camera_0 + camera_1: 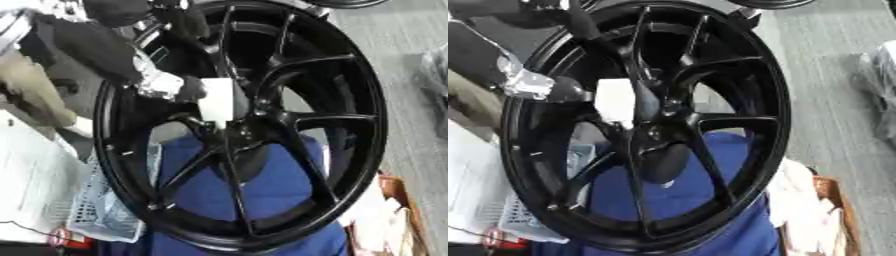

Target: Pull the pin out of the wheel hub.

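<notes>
Clearly left hand (179,87) at wheel hub (241,125) — white pin (216,100) there, grip unreadable

The robot's black left arm with its silver wrist joint (157,82) comes in from the upper left. Its black left hand (194,89) reaches rightward, holding a white rectangular piece; the fingers are too blurred to read.

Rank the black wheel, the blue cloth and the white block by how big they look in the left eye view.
1. Black wheel
2. Blue cloth, partly hidden behind the wheel
3. White block
</notes>
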You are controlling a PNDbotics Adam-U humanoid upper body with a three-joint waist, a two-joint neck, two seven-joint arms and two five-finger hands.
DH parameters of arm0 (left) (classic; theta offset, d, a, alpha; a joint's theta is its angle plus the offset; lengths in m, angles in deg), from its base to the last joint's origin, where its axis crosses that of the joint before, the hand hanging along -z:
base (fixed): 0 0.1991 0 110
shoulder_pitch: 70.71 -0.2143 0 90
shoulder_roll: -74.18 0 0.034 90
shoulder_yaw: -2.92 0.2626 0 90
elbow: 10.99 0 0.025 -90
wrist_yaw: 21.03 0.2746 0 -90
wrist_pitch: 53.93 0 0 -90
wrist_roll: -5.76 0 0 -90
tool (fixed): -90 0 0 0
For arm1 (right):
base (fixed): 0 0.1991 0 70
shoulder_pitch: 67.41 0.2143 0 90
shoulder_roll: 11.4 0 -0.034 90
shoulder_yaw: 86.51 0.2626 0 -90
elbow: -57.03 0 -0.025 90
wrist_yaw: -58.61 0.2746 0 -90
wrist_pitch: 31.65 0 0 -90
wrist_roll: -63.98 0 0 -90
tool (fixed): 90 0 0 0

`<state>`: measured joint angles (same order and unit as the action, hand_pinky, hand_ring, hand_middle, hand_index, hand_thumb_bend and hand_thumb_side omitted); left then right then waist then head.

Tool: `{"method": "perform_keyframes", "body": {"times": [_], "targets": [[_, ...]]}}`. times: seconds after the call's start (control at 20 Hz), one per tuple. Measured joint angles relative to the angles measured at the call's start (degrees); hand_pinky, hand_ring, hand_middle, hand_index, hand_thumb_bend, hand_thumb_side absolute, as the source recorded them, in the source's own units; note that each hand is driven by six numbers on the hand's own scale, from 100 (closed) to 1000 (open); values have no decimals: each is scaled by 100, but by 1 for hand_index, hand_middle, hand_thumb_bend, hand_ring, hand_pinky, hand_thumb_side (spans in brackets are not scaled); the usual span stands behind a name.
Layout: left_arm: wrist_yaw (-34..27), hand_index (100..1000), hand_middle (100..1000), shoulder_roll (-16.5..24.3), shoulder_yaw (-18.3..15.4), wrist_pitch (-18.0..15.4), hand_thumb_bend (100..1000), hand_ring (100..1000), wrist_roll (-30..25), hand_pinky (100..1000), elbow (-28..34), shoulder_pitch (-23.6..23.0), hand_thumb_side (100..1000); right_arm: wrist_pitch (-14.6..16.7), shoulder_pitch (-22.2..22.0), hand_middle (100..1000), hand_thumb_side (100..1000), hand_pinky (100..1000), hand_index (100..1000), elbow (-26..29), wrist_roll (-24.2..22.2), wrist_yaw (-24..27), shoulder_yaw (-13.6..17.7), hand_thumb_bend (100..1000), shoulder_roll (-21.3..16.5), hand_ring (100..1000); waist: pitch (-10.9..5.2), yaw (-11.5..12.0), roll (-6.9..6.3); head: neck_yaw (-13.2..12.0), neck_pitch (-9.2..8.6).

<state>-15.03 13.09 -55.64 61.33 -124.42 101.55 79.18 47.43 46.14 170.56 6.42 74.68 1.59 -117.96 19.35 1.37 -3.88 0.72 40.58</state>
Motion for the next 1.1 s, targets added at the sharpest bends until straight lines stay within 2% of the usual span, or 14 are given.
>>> {"method": "perform_keyframes", "body": {"times": [0.1,0.15,0.2,0.55,0.75,1.1], "targets": [[90,830,752,6,31,35,524,828,-3,897,72,-27,495,4,10,729,441,715,743,0,4,13,-13,100,2,694,12,-11,-19,9,-38],[153,828,750,7,49,52,539,826,-10,894,97,-35,441,5,10,729,438,715,743,0,5,22,-21,100,4,694,12,-12,-23,11,-45],[225,828,751,8,63,73,527,827,-21,894,113,-36,463,6,10,729,443,715,743,0,6,24,-22,100,8,693,14,-12,-25,11,-46],[738,836,751,7,231,196,538,828,-129,885,118,-41,446,7,8,727,449,715,741,0,9,29,-23,100,55,692,31,-24,-40,-10,-46],[1006,833,720,4,292,234,535,811,-162,876,121,-41,456,9,7,726,450,715,740,0,11,31,-24,100,56,691,53,-23,-58,-14,-47],[1086,830,722,-2,367,244,536,810,-162,867,124,-56,433,20,8,725,454,715,739,0,22,48,-25,100,98,689,80,-18,-56,-14,-89]]}}
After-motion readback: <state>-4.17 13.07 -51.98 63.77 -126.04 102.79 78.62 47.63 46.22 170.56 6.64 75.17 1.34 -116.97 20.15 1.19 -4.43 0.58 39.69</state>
